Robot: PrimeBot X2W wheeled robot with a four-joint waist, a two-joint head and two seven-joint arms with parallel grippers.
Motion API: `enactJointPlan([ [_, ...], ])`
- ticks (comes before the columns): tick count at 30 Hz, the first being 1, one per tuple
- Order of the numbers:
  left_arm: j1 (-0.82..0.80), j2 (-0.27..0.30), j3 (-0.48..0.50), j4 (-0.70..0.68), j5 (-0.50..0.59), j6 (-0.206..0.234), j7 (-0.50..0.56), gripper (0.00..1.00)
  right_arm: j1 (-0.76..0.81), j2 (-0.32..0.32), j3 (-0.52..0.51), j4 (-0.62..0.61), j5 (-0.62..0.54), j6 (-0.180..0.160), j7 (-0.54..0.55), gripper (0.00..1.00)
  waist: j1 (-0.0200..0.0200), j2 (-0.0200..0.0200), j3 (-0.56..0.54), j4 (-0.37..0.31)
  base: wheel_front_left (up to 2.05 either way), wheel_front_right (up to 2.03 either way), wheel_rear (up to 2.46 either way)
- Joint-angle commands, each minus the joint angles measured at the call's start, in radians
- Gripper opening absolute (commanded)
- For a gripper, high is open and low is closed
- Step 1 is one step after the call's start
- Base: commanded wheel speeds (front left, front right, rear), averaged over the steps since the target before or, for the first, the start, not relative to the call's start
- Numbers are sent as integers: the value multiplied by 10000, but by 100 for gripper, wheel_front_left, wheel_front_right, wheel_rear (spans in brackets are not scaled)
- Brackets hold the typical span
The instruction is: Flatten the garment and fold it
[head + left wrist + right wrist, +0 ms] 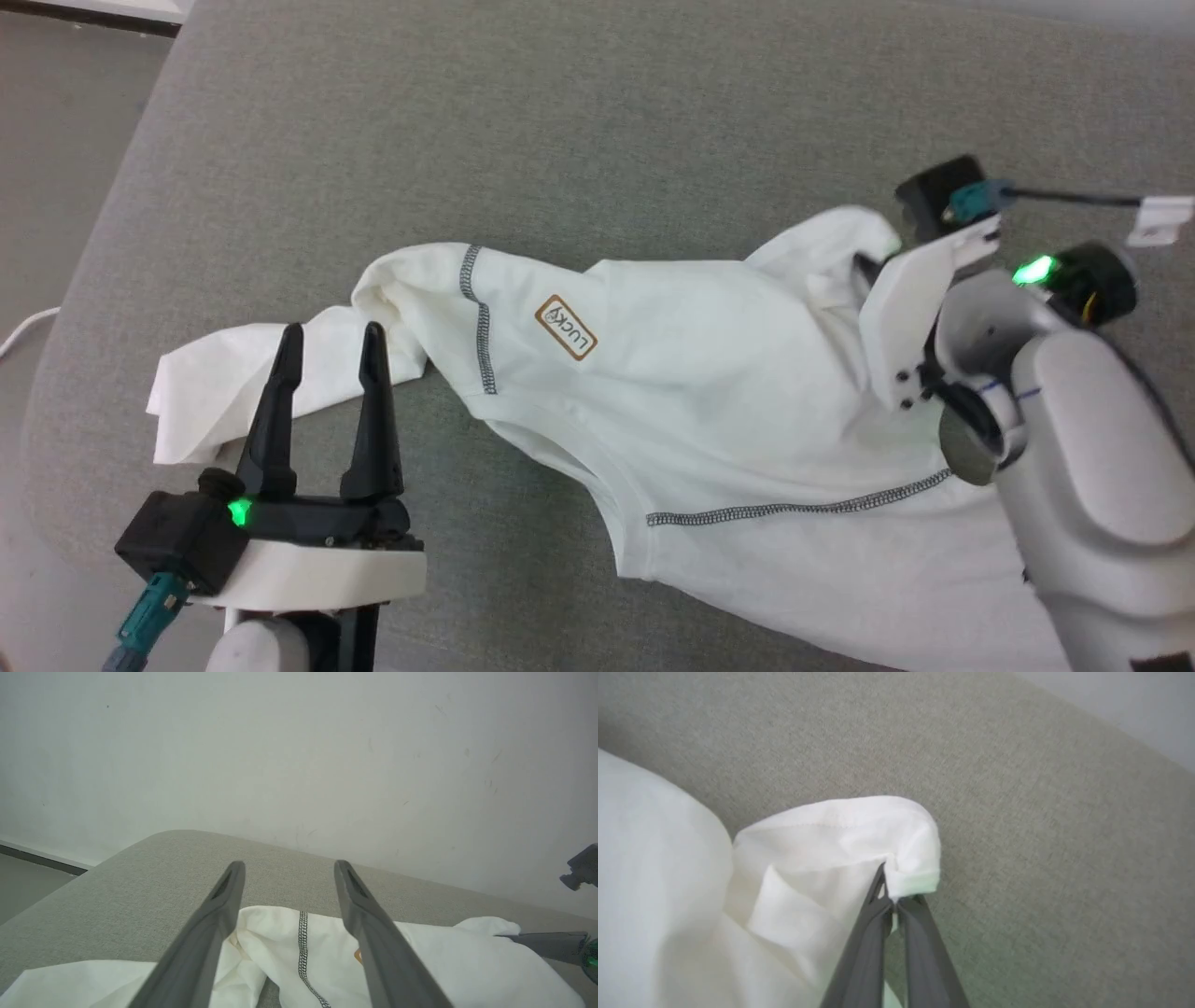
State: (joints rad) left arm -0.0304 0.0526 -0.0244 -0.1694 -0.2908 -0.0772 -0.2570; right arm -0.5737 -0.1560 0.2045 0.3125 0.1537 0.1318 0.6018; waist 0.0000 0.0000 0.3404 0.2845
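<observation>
- The white thin-fabric short-sleeved T-shirt [709, 373] lies rumpled on a grey woven-cloth surface [560, 121]. It reaches from the left gripper's fingers across to the right gripper's.
- A small brown-bordered label [566, 328] on the shirt reads "LUCKY", set at a slant. It lies just beyond the left fingertips, to their right.
- A line of dark grey zigzag stitching [481, 327] runs between that label and the left fingers.
- The left gripper [333, 329] has its two long dark fingers spread wide apart with nothing between them. Their tips are over the shirt's bunched left end.
- The right gripper [889, 900] has its fingers pressed together, with a rolled edge of the shirt pinched at the tips.
</observation>
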Motion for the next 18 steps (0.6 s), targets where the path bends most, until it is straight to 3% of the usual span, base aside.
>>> enactJointPlan([
  [1, -25, -23, -45, 18, -43, 66, -47, 100, -394, -107, -35, -114, -3, -11, -114, 0, 0, 0, -88, 124, 0, 0, 0],
  [10, -189, -23, -369, -128, -295, 144, -47, 100, -2775, -1488, 560, -669, -386, -11, -85, 0, 0, 0, 477, 776, 0, 0, 0],
  [18, -731, -24, -859, -197, -687, 186, -47, 100, -6057, -3167, 2286, 196, -1245, -11, -659, 0, 0, 0, 1457, 1734, 0, 0, 0],
])
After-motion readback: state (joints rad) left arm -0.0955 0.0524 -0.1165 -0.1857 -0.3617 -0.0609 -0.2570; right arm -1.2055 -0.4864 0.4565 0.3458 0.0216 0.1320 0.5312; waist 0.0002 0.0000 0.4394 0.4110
